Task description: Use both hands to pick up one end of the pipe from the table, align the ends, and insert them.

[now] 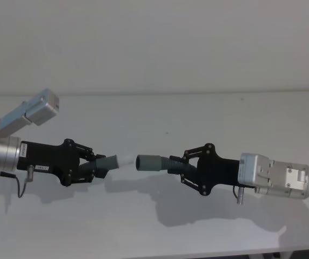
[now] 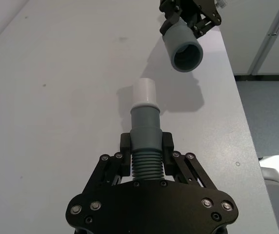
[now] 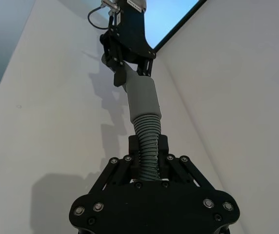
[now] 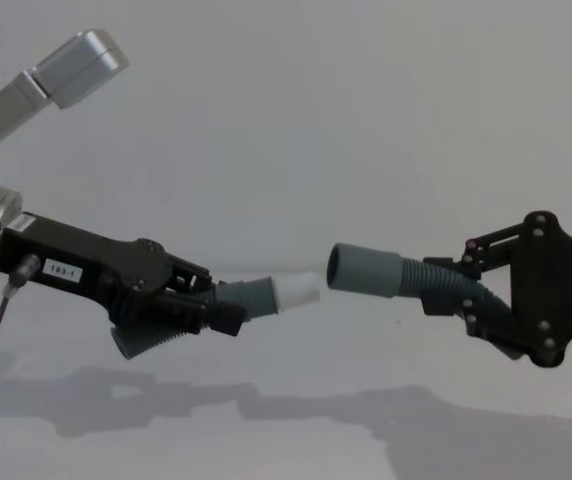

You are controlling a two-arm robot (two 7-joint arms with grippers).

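The left gripper (image 1: 96, 165) is clenching the slim hose (image 1: 109, 162), the right gripper (image 1: 180, 165) the thick hose (image 1: 153, 162). Both are hanging over the table (image 1: 197, 113), cuffs facing, a small gap between, nothing in the way.

Left arm: comes in from the left edge in the head view, silver-grey wrist, raised above the table.
Left gripper (image 1: 98, 166): black, with a small white label; points right, toward the other gripper; fingers (image 2: 126, 144) clamped on a hose piece.
Right arm: comes in from the right edge, silver-grey wrist, held off the table.
Right gripper (image 1: 177, 166): black; points left; fingers (image 3: 134, 145) clamped on the other hose piece.
Gap: the two grippers face each other, apart, roughly level.
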